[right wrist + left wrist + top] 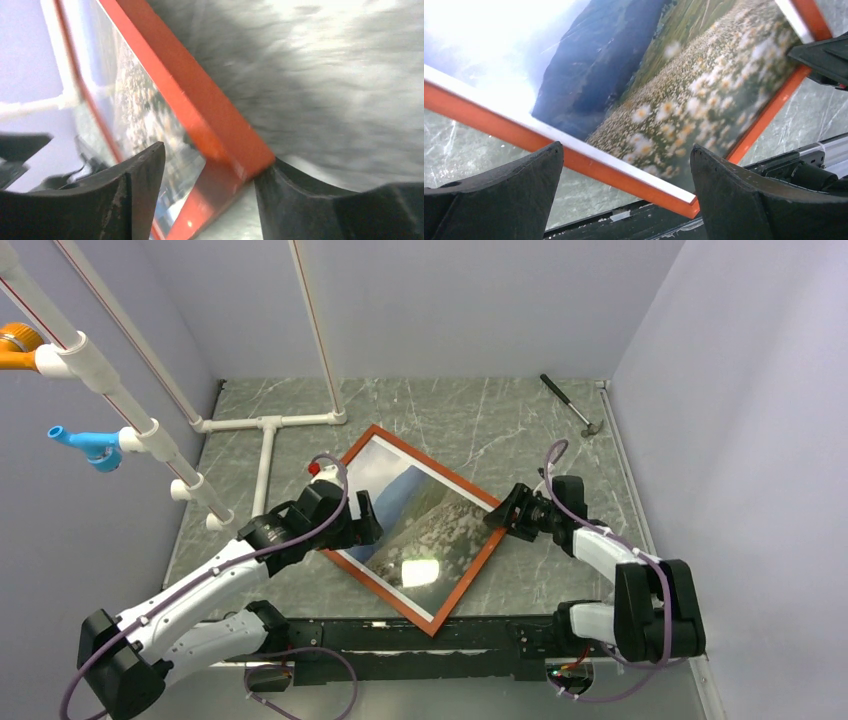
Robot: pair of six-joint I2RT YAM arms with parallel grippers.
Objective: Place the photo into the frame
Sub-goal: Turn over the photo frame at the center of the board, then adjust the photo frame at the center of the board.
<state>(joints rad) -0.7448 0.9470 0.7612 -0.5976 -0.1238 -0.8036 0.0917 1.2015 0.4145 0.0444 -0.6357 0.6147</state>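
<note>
Photo (420, 525) is lying face up inside the frame (468, 570), mid table (560, 440), w/ sky toward the far-left and the flowery meadow toward the near-right. The frame sits turned like a diamond, corners pointing far, right, near and left. The sides look about equal from above, so the long axis can't be called. From the left wrist cam a thin white strip shows between the print and the rail. The print looks dropped in, but whether it's flat all round can't be told.

Key relation: the frame is between the two claws. Left claw (365, 518) is over the left rail, jaws spread wide, gripping nothing, rail running across below the gap. Right claw (503, 515) is at the right corner. On its own cam that corner pokes in between the fingers and meets the right-hand one, w/ a gap to the other. So it's partway open, not clamped on anything afaict (view's blurry tho). The right arm is the closer one, prob best placed for any nudge.

Count: 1 photo, 1 frame, 2 arms, 1 hammer (570, 405) at the far right, plus white pipework (268, 425) far left.
</note>
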